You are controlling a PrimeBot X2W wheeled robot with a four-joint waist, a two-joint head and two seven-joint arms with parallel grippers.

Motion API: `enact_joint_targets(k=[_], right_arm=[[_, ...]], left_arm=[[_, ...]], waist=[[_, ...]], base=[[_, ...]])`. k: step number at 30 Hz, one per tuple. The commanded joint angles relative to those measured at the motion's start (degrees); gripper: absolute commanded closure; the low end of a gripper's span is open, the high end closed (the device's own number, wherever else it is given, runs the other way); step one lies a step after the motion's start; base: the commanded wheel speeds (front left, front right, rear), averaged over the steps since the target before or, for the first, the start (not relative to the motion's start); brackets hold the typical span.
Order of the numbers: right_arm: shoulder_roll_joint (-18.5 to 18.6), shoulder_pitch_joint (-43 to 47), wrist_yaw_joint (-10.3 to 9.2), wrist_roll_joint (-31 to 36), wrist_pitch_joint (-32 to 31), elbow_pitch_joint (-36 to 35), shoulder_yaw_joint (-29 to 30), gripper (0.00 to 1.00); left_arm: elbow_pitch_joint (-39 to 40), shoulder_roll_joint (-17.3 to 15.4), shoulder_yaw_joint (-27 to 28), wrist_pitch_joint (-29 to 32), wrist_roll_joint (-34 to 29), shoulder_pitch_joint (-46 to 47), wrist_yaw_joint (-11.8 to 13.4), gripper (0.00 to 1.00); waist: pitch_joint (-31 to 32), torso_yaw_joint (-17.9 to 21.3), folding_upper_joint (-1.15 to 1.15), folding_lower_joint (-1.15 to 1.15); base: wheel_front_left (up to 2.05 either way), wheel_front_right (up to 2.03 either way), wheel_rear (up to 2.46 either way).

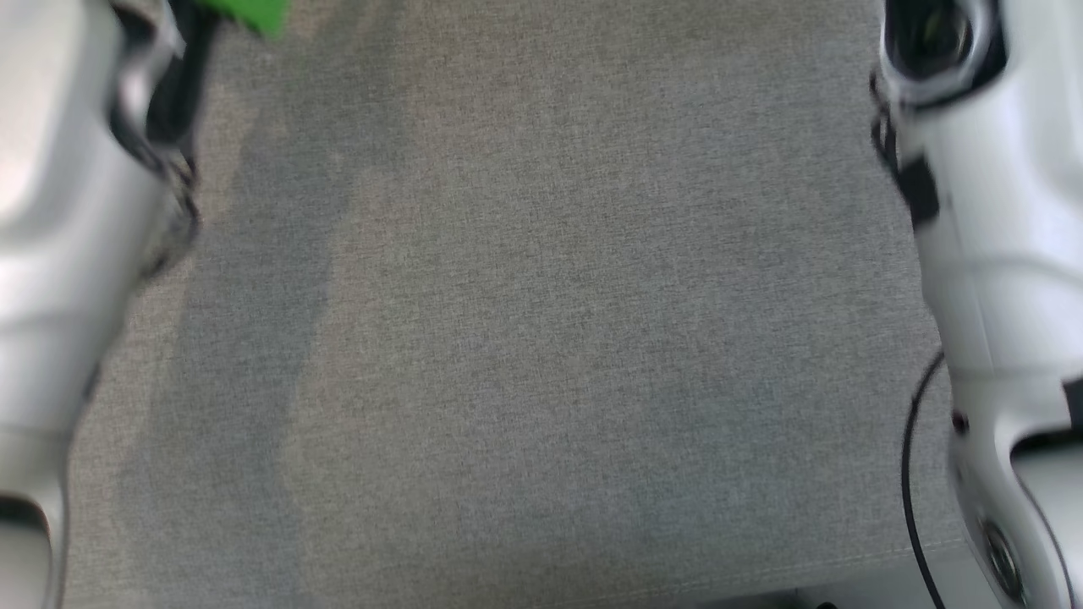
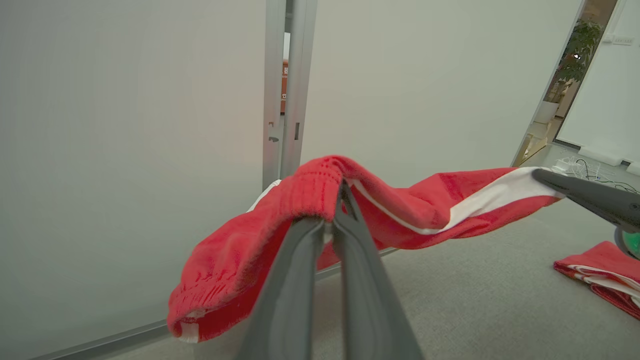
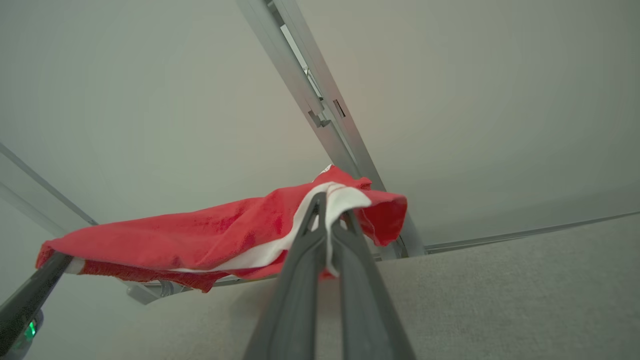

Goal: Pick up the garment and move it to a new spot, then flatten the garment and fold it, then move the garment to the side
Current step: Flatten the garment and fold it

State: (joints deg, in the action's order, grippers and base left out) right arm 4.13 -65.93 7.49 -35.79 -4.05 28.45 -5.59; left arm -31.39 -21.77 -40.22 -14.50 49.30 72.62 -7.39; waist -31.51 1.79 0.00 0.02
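Observation:
The garment [image 2: 410, 205] is red with a white stripe and hangs stretched in the air between my two grippers. My left gripper [image 2: 340, 200] is shut on its ribbed red edge, with a loose end drooping to the lower left. In the right wrist view my right gripper [image 3: 327, 207] is shut on the garment [image 3: 200, 235] at its white-striped end. The right gripper's fingers [image 2: 585, 192] enter the left wrist view from the right, on the far end of the cloth. The left gripper's fingers [image 3: 30, 295] appear at the lower left of the right wrist view. My pale forearms [image 1: 76, 254] flank the head view.
A grey fabric surface [image 1: 550, 338] lies below me. Pale walls and a metal door frame [image 2: 287, 90] stand beyond it. Another red and white cloth [image 2: 600, 275] lies folded on the surface at the right of the left wrist view. A black cable [image 1: 909, 474] runs by my right arm.

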Motion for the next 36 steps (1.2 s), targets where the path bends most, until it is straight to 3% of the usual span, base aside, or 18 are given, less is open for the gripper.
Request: enact_joint_targets(k=[1,7,12,16,22,27,36], right_arm=[[2.27,4.56,-0.01,-1.23,0.65,-1.38,-2.01,1.00],[11.52,28.49,-0.01,-11.68,2.79,-10.10,-8.51,1.00],[19.56,48.45,-0.01,-19.51,3.82,-17.81,-11.58,1.00],[24.15,62.91,-0.01,-24.19,4.64,-23.84,-10.80,1.00],[28.54,79.74,-0.01,-27.85,4.98,-35.04,-6.01,1.00],[29.38,79.69,-0.01,-27.91,2.23,-40.28,-1.25,1.00],[28.39,56.16,-0.01,-23.70,-12.62,-35.51,0.25,1.00]], left_arm=[[1.39,-1.35,-1.83,-0.45,2.06,-4.24,-0.11,1.00],[9.97,-4.38,-6.28,-0.70,5.02,-25.26,-0.12,1.00],[16.72,-4.49,-2.87,-0.72,4.38,-45.54,-0.12,1.00],[21.95,-2.72,0.48,-0.68,2.54,-61.42,-0.13,1.00],[29.01,-1.01,1.82,-0.69,-1.01,-75.12,1.13,1.00],[32.49,0.77,1.69,0.26,0.44,-73.46,0.89,1.00],[31.86,5.78,4.76,5.69,9.32,-58.91,0.17,1.00]], waist=[[1.92,0.00,0.00,-0.02],[7.98,-0.89,0.00,-0.02],[16.52,-1.28,0.00,-0.02],[22.14,-1.98,0.00,-0.02],[23.74,-3.97,0.00,-0.02],[20.23,-5.79,0.00,-0.02],[9.96,-11.80,0.00,-0.02]], base=[[0.00,0.00,0.00],[0.00,0.00,0.00],[0.00,0.00,0.00],[0.00,0.00,0.00],[0.00,0.00,0.00],[0.00,0.00,0.00],[0.00,0.00,0.00]])
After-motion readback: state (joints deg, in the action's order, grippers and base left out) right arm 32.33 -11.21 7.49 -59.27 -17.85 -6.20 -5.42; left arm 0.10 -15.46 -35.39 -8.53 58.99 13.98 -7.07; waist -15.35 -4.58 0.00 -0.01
